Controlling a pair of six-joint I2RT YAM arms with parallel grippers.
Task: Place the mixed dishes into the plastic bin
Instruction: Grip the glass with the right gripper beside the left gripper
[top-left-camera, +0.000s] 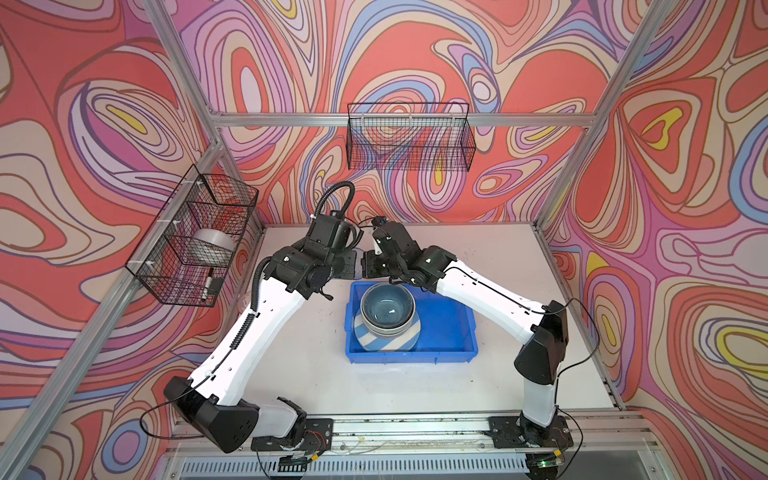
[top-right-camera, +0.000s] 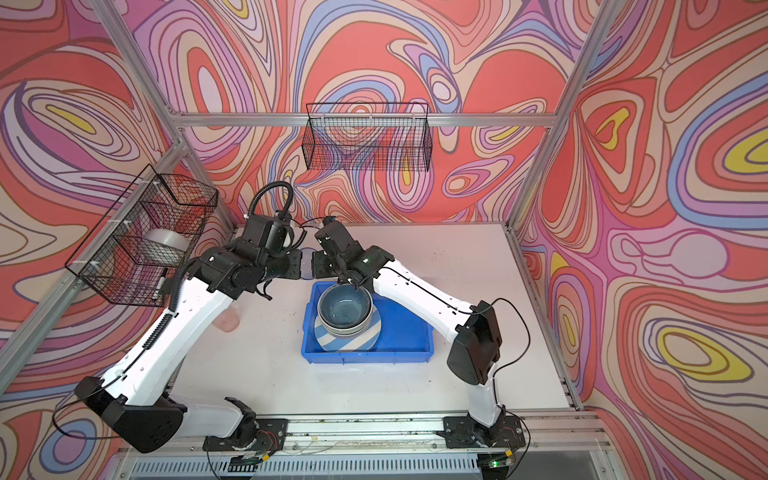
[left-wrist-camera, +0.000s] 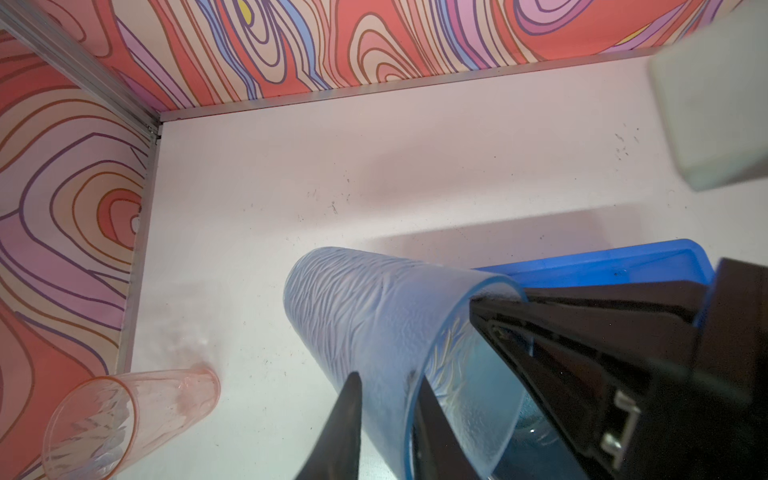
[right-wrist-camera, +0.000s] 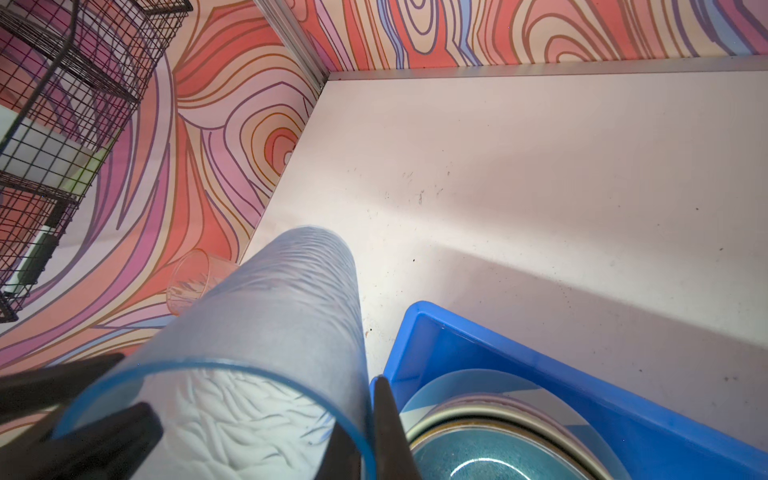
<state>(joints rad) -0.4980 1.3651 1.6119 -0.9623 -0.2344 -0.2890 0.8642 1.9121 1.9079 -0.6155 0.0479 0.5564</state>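
White desk, swirly walls. The right pincer is clamped on the rim of the bluish tumbler. The left pincer straddles that rim, slightly apart, just beyond the blue bin. A pink tumbler rests on the desk.

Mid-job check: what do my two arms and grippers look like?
Both arms: white link shells, black joint housings. The left arm carries a black corrugated conduit; the right arm a thin black cable. Left gripper and right gripper are black with tapered jaws.

White table, blue plastic bin and pink tumbler on it
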